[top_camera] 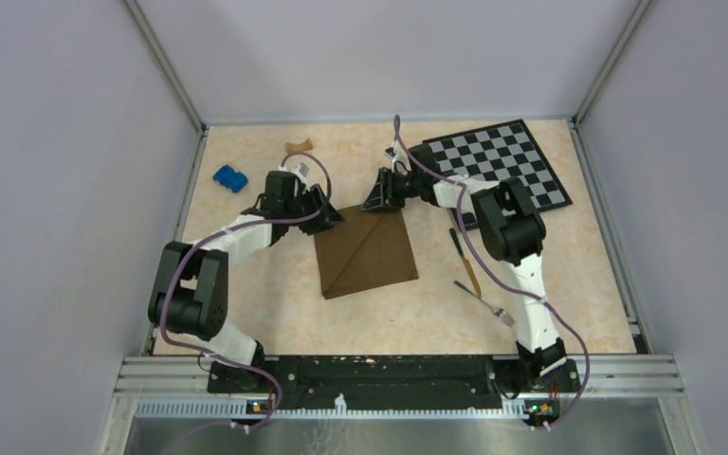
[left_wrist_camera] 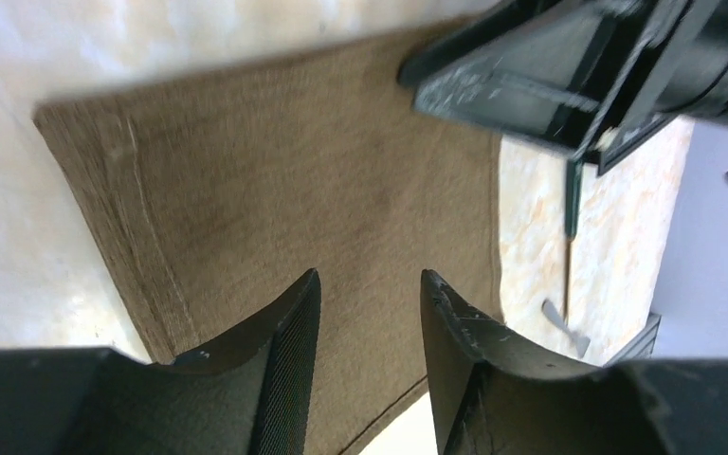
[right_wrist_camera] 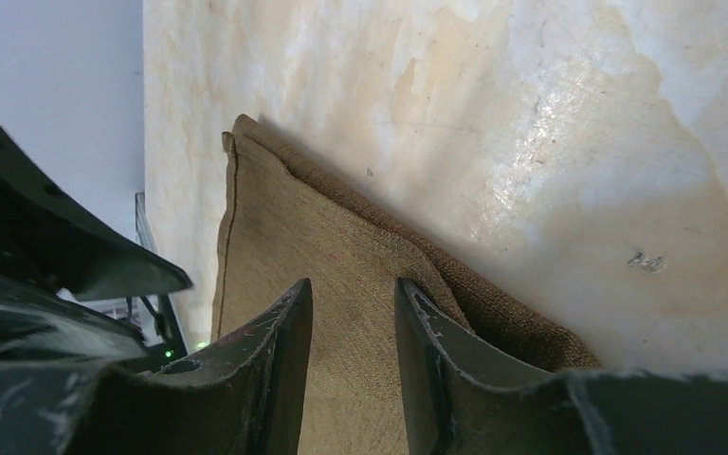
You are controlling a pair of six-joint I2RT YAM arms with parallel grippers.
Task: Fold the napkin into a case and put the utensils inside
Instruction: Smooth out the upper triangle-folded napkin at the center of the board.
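Observation:
The dark-brown napkin [top_camera: 365,251] lies flat mid-table with a diagonal fold line across it. It fills the left wrist view [left_wrist_camera: 322,209] and shows two layers at its corner in the right wrist view [right_wrist_camera: 341,246]. My left gripper [top_camera: 330,216] is open over its far left corner, with cloth showing between the fingers [left_wrist_camera: 370,284]. My right gripper [top_camera: 379,199] is open over its far corner [right_wrist_camera: 353,289]. The knife [top_camera: 464,256] and the fork [top_camera: 485,303] lie on the table right of the napkin, untouched.
A checkerboard [top_camera: 498,166] lies at the back right, beside the right arm. A small blue block [top_camera: 230,177] and a tan stubby piece [top_camera: 299,145] sit at the back left. Grey walls enclose the table on three sides.

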